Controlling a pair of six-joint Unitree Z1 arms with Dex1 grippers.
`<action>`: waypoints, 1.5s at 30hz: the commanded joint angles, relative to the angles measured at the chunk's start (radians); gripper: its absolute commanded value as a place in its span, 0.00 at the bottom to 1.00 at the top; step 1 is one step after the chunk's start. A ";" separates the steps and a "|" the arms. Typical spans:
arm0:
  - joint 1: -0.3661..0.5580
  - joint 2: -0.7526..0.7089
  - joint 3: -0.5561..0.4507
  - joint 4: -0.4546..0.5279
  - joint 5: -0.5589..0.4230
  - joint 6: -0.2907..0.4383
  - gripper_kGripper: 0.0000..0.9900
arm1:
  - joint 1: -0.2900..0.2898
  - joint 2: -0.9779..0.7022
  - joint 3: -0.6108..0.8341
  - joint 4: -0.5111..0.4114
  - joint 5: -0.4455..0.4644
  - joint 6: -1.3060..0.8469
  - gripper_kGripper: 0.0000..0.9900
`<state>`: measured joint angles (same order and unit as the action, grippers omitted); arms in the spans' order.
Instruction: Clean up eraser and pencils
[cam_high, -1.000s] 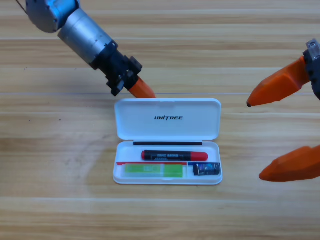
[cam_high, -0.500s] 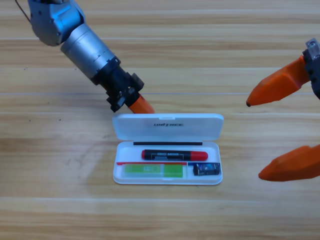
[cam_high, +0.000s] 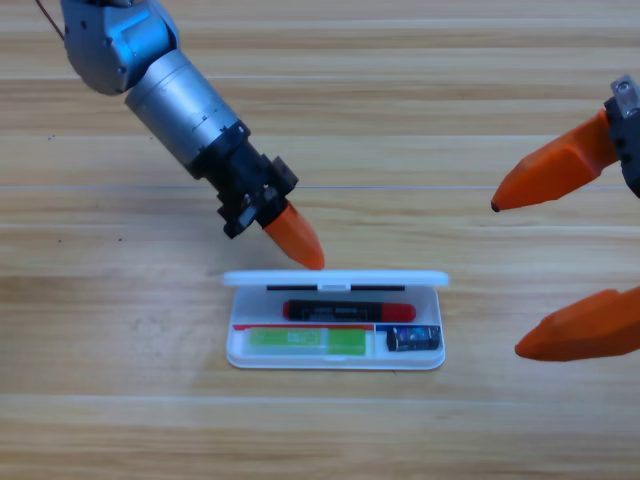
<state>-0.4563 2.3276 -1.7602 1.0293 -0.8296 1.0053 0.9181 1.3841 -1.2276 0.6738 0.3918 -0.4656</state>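
A pencil, a flat green item and the eraser lie inside the white case (cam_high: 335, 361) at lower centre, its lid standing edge-on.
The black-and-red pencil (cam_high: 348, 311) lies above the flat green item (cam_high: 306, 342), with the eraser (cam_high: 414, 339) at the green one's right. The left gripper (cam_high: 298, 240) touches the lid (cam_high: 335, 277) from the upper left; its jaw gap cannot be told. The right gripper (cam_high: 520, 275) waits at the right edge, jaws wide apart.

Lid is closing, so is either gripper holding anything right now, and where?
Nothing is held. The left gripper only pushes the case lid at its back edge; the right gripper waits open at the right edge.
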 joint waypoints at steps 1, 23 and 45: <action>-0.051 -0.017 0.067 -0.006 -0.003 0.006 0.00 | 0.018 0.023 0.030 -0.020 0.021 0.013 1.00; -0.061 -0.044 0.288 -0.229 0.061 -0.019 0.00 | 0.018 0.027 0.030 -0.022 0.024 0.018 1.00; -0.199 -0.419 0.081 0.081 0.173 -0.182 1.00 | 0.018 0.035 0.028 -0.023 0.030 0.018 1.00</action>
<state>-0.5392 2.1050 -1.6959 1.0783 -0.6626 0.8958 0.9180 1.3842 -1.2276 0.6712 0.4150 -0.4609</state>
